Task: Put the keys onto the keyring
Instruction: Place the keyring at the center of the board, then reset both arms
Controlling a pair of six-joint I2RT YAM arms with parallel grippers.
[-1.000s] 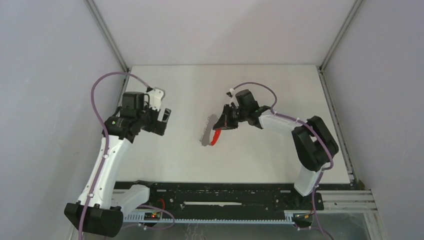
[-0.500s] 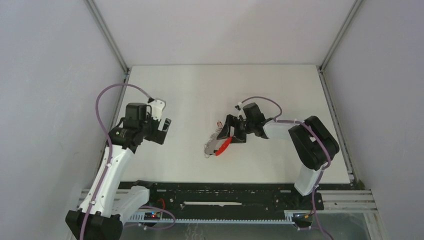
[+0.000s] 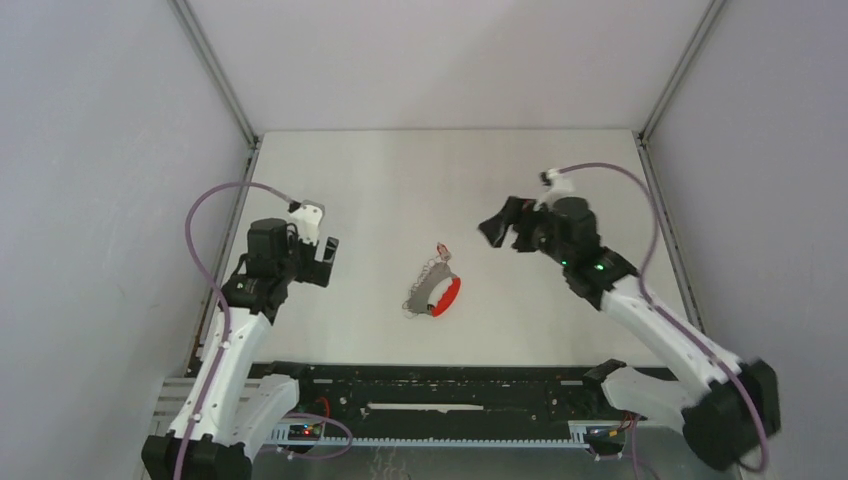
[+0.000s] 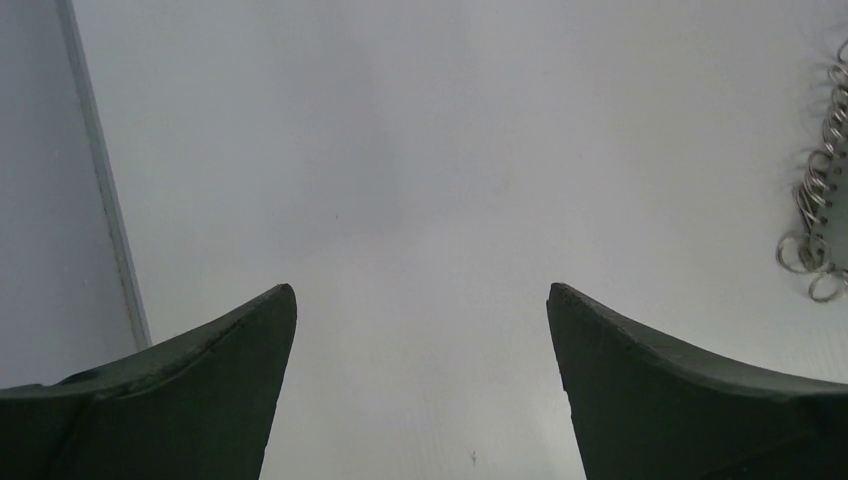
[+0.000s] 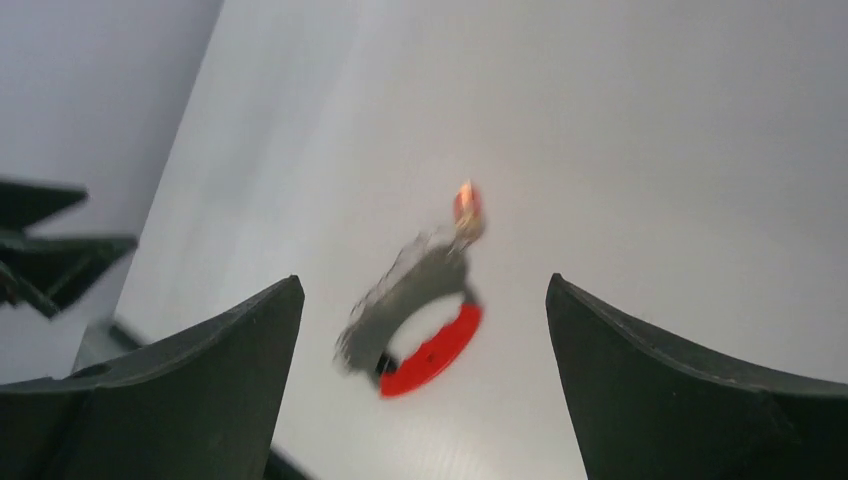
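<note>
**Keys and keyring flat on the table, both grippers open and empty**

Top view. Keys (image 3: 424, 287) in a loose bunch near the middle of the table (image 3: 400, 170), touching the keyring (image 3: 449, 296), a curved red strap lying along the bunch's 4 o'clock side. Long axis from 7 o'clock to 1 o'clock, with a small reddish tag (image 3: 441, 250) at the 1 o'clock end. Left gripper (image 3: 325, 255) well apart at 9 o'clock of the bunch, right gripper (image 3: 500, 228) nearer at 2 o'clock. Both spread wide, gripping nothing.

Left wrist view. Left gripper (image 4: 420, 290) wide apart over bare table. Only a few chain loops of the keys (image 4: 818, 225) at the 3 o'clock edge, well outside the gap.

Right wrist view, blurred. Right gripper (image 5: 422, 279) wide apart, keys (image 5: 400, 295) framed in the gap but farther off, untouched. Keyring (image 5: 435, 350) at 5 o'clock of the bunch. Axis again 7 to 1 o'clock, tag (image 5: 466, 203) at the far end. Thin metal ring too small to make out.
</note>
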